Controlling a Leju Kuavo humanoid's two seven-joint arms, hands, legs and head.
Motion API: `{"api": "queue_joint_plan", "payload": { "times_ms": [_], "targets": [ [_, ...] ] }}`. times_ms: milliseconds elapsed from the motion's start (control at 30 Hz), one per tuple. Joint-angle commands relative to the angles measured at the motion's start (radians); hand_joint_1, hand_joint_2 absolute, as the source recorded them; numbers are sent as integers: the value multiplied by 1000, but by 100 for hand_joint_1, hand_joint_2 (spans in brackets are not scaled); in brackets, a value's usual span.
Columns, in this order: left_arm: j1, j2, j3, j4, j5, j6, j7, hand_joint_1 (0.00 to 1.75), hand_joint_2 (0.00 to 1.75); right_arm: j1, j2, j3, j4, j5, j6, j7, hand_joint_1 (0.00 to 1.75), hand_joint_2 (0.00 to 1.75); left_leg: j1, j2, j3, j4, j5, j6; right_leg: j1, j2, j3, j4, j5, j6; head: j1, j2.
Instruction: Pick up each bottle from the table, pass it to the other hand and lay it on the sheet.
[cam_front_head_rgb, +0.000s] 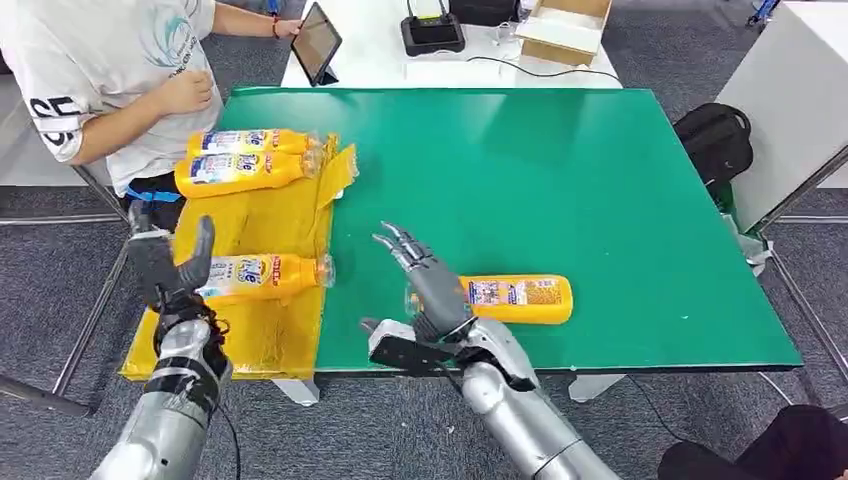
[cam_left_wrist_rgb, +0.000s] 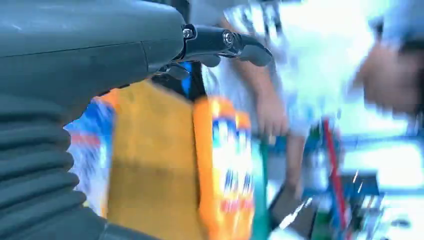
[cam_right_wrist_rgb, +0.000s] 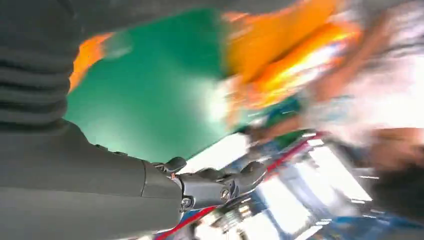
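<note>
The green rectangular table (cam_front_head_rgb: 560, 180) is carrying a yellow plastic sheet (cam_front_head_rgb: 250, 330) along its left side, the sheet's near edge overhanging the table's front. 3 orange plastic bottles with blue-and-white labels are lying on the sheet: 2 at the far end (cam_front_head_rgb: 245, 158) and 1 nearer (cam_front_head_rgb: 262, 275). A 4th orange bottle (cam_front_head_rgb: 515, 298) is lying on bare green near the front edge, capped end towards the sheet. The right hand (cam_front_head_rgb: 425, 275) is hovering just beside that end, fingers spread, holding nothing. The left hand (cam_front_head_rgb: 172, 265) is standing open beside the nearer bottle, gripping nothing. Judgement: the last pick-up is beginning; the right hand needs to close round the 4th bottle. Green surface is lying open to the right. A seated person's arm (cam_front_head_rgb: 130, 115) is resting near the far bottles.
</note>
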Motion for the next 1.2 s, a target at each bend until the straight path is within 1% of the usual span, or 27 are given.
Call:
{"api": "queue_joint_plan", "payload": {
  "times_ms": [33, 100, 133, 167, 233, 300, 333, 400, 433, 500, 533, 567, 633, 667, 800, 833, 867, 933, 1033, 1100, 1200],
  "targets": [
    [104, -13, -41, -235, 29, 5, 4, 0, 175, -59, -106, -23, 63, 22, -9, 25, 0, 175, 0, 1, 0, 0, -1, 1, 1, 0, 1, 0, -1, -2, 0, 0],
    [104, -13, -41, -235, 29, 5, 4, 0, 175, -59, -106, -23, 63, 22, -9, 25, 0, 175, 0, 2, 2, 1, -2, 1, 1, 1, 2, 0, -1, -3, 0, 0],
    [104, -13, -41, -235, 29, 5, 4, 0, 175, -59, -106, -23, 63, 22, -9, 25, 0, 175, 0, 2, 1, 0, -1, 1, 1, 0, 1, 0, 0, -2, 0, 0],
    [114, -13, -46, -247, 38, 9, 4, 0, 175, -51, -116, -31, 41, 37, -2, 56, 0, 175, 0, 1, 2, 0, -2, 1, 1, -1, 3, 0, -1, -3, 0, 0],
    [157, -15, -54, -291, 48, 21, 4, 0, 175, -31, -164, -49, 17, 67, 24, 103, 0, 175, 0, 1, 3, 0, -2, 1, 1, -1, 3, 0, -2, -3, 0, 0],
    [211, -13, -68, -361, 47, 45, 4, 0, 175, -9, -220, -78, -9, 85, 96, 144, 0, 175, 0, 1, 4, 0, -2, 2, 1, -1, 4, -1, -2, -2, 0, 0],
    [221, -11, -72, -368, 49, 48, 4, 0, 175, -2, -239, -87, -8, 87, 110, 150, 0, 175, 0, 0, 1, -1, -1, 1, 0, -1, 2, -1, -1, -1, 0, 0],
    [236, -5, -88, -369, 35, 54, 4, 0, 175, 25, -272, -113, -32, 103, 164, 180, 0, 175, 0, 0, 4, 0, -3, 2, 1, -3, 6, -2, -3, -2, 0, 0],
    [236, -6, -90, -361, 37, 48, 4, 0, 175, 37, -275, -124, -37, 99, 169, 183, 0, 175, 0, -2, 2, 0, -2, 2, 1, -4, 4, -1, -2, -2, 0, 0],
    [229, -5, -98, -333, 29, 46, 4, 0, 175, 57, -277, -136, -36, 96, 205, 194, 0, 175, 0, -3, 5, 0, -3, 3, 1, -5, 7, -2, -4, -3, 0, 0],
    [223, -3, -108, -312, 20, 43, 4, 0, 175, 63, -273, -143, -20, 90, 221, 196, 0, 175, 0, -3, 3, 0, -2, 2, 0, -4, 5, -2, -2, -2, 0, 0],
    [215, -4, -113, -292, 15, 44, 4, 0, 175, 62, -275, -138, 0, 82, 245, 195, 0, 175, 0, -2, 4, 0, -3, 2, 0, -4, 6, -2, -3, -3, 0, 0],
    [215, -4, -113, -292, 15, 44, 4, 0, 175, 62, -275, -138, 0, 82, 245, 195, 0, 175, -1, -1, 1, 0, -2, 1, -1, -2, 2, -1, -1, -2, 0, 0],
    [215, -4, -113, -292, 15, 44, 4, 0, 175, 62, -275, -138, 0, 82, 245, 195, 0, 175, -1, 0, 3, 0, -3, 2, 0, -2, 4, -1, -2, -3, 0, 0],
    [201, -9, -130, -253, 6, 34, 4, 0, 175, 41, -281, -118, 78, 74, 282, 196, 0, 175, -1, 0, 1, -1, -2, 2, 0, -1, 2, -2, -1, -2, 0, 0],
    [198, -10, -134, -239, 5, 30, 4, 0, 175, 38, -285, -118, 93, 66, 289, 196, 0, 175, -1, 1, 4, -1, -3, 3, 0, -1, 5, -2, -1, -3, 0, 0],
    [198, -11, -135, -236, 5, 32, 4, 0, 175, 35, -288, -118, 100, 65, 290, 197, 0, 175, -1, 1, 2, -1, -2, 2, 0, -2, 2, -2, -1, -2, 0, 0],
    [194, -11, -139, -221, 5, 31, 4, 0, 175, 22, -294, -120, 126, 61, 292, 206, 0, 175, 0, 1, 6, -1, -4, 3, 0, -2, 6, -2, -2, -3, 0, 0],
    [193, -12, -142, -204, 2, 25, 4, 0, 175, 5, -302, -127, 156, 63, 290, 229, 0, 175, -1, 0, 2, -1, -2, 2, 0, -2, 2, -2, -1, -2, 0, 0],
    [187, -16, -143, -185, -2, 19, 4, 0, 175, -24, -302, -128, 205, 67, 299, 251, 0, 175, 0, 0, 5, -1, -3, 3, 0, -2, 6, -3, -2, -3, 0, 0],
    [178, -21, -142, -159, -2, 11, 4, 0, 175, -78, -304, -130, 290, 75, 302, 269, 0, 175, -1, 1, 2, -1, -1, 2, -1, -1, 2, -2, 0, -2, 0, 0]
  ]
}}
